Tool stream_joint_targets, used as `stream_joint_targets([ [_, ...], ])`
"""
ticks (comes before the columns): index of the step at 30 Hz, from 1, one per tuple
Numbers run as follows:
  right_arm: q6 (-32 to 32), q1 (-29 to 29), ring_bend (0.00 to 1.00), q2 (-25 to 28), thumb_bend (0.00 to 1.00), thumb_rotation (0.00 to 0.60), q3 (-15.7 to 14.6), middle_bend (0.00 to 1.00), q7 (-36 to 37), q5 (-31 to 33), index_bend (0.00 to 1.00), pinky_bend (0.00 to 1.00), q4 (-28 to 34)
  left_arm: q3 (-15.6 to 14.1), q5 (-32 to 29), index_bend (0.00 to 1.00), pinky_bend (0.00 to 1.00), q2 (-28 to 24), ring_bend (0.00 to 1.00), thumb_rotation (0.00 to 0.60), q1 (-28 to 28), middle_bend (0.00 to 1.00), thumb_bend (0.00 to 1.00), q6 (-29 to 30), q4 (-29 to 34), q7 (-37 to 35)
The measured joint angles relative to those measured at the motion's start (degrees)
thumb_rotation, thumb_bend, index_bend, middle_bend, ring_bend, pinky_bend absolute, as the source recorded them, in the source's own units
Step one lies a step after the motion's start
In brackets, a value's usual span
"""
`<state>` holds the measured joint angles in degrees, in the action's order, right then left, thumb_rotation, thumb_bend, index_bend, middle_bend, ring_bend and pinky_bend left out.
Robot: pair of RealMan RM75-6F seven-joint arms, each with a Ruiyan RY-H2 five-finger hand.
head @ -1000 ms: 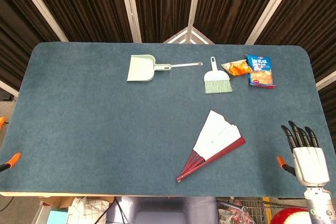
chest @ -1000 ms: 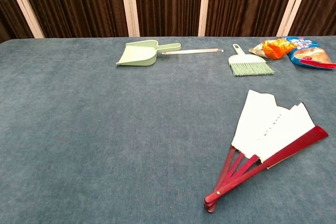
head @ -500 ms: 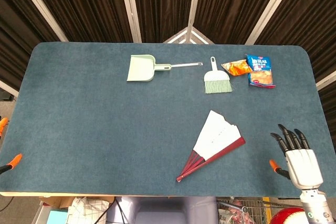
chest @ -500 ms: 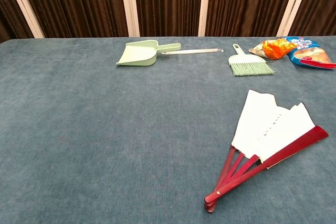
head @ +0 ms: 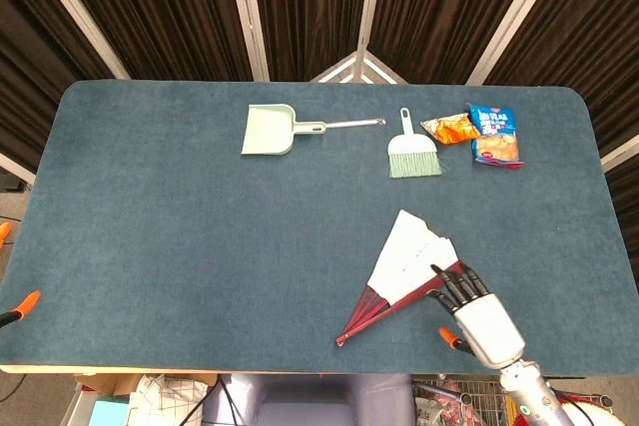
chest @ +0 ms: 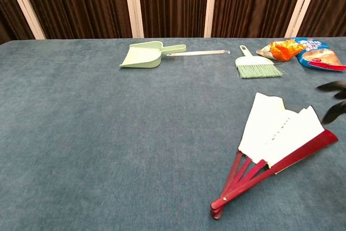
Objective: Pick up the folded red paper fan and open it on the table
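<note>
The paper fan (head: 407, 271) (chest: 273, 144) lies partly spread on the blue table, white leaf up, red ribs meeting at a pivot near the front edge. My right hand (head: 471, 311) hovers just right of the fan's red outer rib, fingers apart and pointing away from me, holding nothing. In the chest view only its dark fingertips (chest: 334, 101) show at the right edge, blurred. The left hand appears only in the head view.
At the back stand a green dustpan (head: 270, 130), a small green brush (head: 411, 150), an orange snack bag (head: 446, 128) and a blue snack bag (head: 495, 134). My left hand's orange fingertips show at the table's front left edge.
My right hand has swept left along the front edge from the table's right corner to beside the fan. Its fingertips have come into the chest view. The fan has not moved.
</note>
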<state>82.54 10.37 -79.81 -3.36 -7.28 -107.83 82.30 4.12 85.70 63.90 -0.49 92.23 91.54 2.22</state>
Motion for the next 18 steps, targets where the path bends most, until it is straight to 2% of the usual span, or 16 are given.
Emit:
stream_joint_targets([
  [10,2.12,2.57,0.18,-9.50,0.24,0.600,0.03,0.11,1.88,-3.90,0.39,0.13,-11.61,0.36,-0.70,0.07,0.10,0.25,0.00,0.600,-0.38,0.03,0.25,-0.65,0.11,0.64],
  [18,0.38,3.88,0.18,-12.81,0.24,0.600,-0.05,0.11,1.80,-2.92,0.39,0.13,-14.89,0.44,-1.06,0.07,0.10,0.44,0.00,0.600,-0.57,0.03,0.25,-1.06,0.11,1.22],
])
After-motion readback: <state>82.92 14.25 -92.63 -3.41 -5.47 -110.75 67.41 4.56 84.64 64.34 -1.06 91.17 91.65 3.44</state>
